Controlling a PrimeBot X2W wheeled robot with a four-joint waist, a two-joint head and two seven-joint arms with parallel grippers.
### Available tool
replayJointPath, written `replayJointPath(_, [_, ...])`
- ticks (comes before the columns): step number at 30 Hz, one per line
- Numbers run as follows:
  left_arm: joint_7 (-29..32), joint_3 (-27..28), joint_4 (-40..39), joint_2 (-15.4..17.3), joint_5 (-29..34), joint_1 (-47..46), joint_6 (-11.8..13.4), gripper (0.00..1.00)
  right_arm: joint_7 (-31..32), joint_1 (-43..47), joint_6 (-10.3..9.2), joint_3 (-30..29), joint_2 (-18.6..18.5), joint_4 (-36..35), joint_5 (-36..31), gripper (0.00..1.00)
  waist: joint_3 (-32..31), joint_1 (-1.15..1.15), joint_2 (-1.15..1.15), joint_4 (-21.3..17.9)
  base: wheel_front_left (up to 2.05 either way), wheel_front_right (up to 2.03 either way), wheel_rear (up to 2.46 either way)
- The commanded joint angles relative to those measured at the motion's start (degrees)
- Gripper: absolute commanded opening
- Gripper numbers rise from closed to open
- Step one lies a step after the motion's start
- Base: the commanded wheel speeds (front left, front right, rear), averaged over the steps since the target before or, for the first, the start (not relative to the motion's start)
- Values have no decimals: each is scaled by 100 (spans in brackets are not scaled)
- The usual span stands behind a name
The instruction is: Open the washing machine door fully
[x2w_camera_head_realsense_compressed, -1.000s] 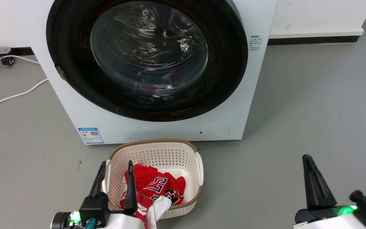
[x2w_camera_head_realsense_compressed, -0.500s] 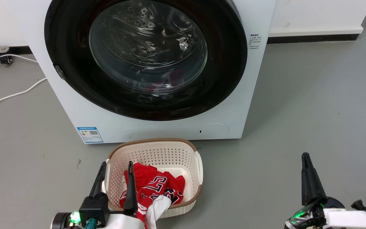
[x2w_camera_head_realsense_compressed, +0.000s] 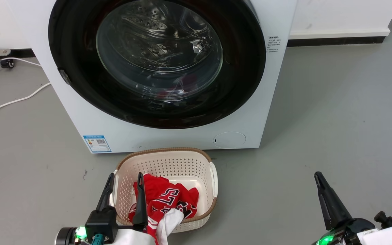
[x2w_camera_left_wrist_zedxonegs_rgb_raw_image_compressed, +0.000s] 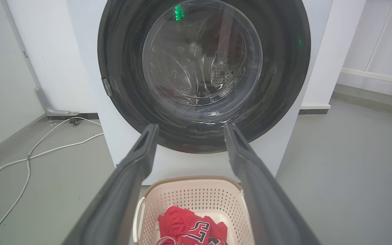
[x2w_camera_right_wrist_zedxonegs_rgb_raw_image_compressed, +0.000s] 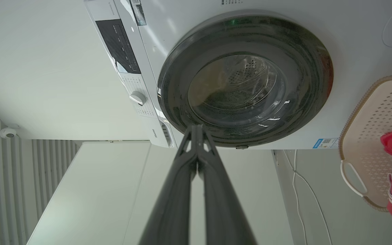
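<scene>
The right hand (x2w_camera_head_realsense_compressed: 319, 178) has sunk a little and leaned leftward, its fingers pressed together on nothing. The left hand (x2w_camera_head_realsense_compressed: 125, 175) hangs well open and empty above the laundry basket (x2w_camera_head_realsense_compressed: 213, 190). The washing machine door (x2w_camera_head_realsense_compressed: 237, 85) sits shut, flush in the front of the washing machine (x2w_camera_head_realsense_compressed: 168, 139). It looks rigid, fairly heavy and glossy, so probably slippery. The small grey tab (x2w_camera_head_realsense_compressed: 65, 77) on its left rim seems the likeliest hold.

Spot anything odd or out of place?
Nothing damaged or spilled; the door sits shut on the washer. Only untidy bits: a red-and-white garment hangs over the near rim of the basket, and white cables trail loose on the floor left of the washer.
</scene>
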Motion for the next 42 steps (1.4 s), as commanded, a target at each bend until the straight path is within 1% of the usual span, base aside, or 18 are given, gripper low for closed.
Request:
replayJointPath(1, [-17,0,9,5,18,23,13,100,53,76,0,-26,40,19,-66,0,2,0,0,6,0,0,0])
replayJointPath(9, [-17,-40,-38,5,52,-49,3,100,72,-8,0,-274,131,117,-212,0,81,0,0,51,0,0,0])
replayJointPath(17, [-16,-68,-121,5,55,-227,-16,100,97,-623,0,-981,100,644,-187,0,366,0,0,144,0,0,0])
replayJointPath(22, [-17,-110,-249,4,62,-455,-32,100,187,-1425,0,-1357,-174,1014,-338,0,761,0,0,264,0,0,0])
replayJointPath(27, [-17,-174,-318,4,71,-809,-30,100,323,-2430,0,-1736,-550,1509,-266,0,1302,0,0,425,0,0,0])
replayJointPath(28, [-17,-174,-318,4,71,-809,-30,100,323,-2430,0,-1736,-550,1509,-266,0,1302,0,0,425,0,0,0])
replayJointPath(29, [-16,-178,-342,5,78,-943,-26,100,429,-2867,0,-1815,-707,1691,-239,0,1516,0,0,470,0,0,0])
replayJointPath(35, [-16,-227,-399,4,89,-1380,-57,100,693,-4181,0,-1878,-1199,2277,-303,0,2128,0,0,602,0,0,0])
replayJointPath(38, [-16,-260,-431,4,84,-1543,-45,100,859,-4790,0,-1833,-1383,2564,-263,0,2354,0,0,659,0,0,0])
replayJointPath(39, [-16,-260,-431,4,84,-1543,-45,100,859,-4790,0,-1833,-1383,2564,-263,0,2354,0,0,659,0,0,0])
replayJointPath(42, [-16,-321,-463,3,45,-1696,-16,100,1017,-5402,0,-1726,-1533,2875,-285,0,2563,0,0,728,0,0,0])
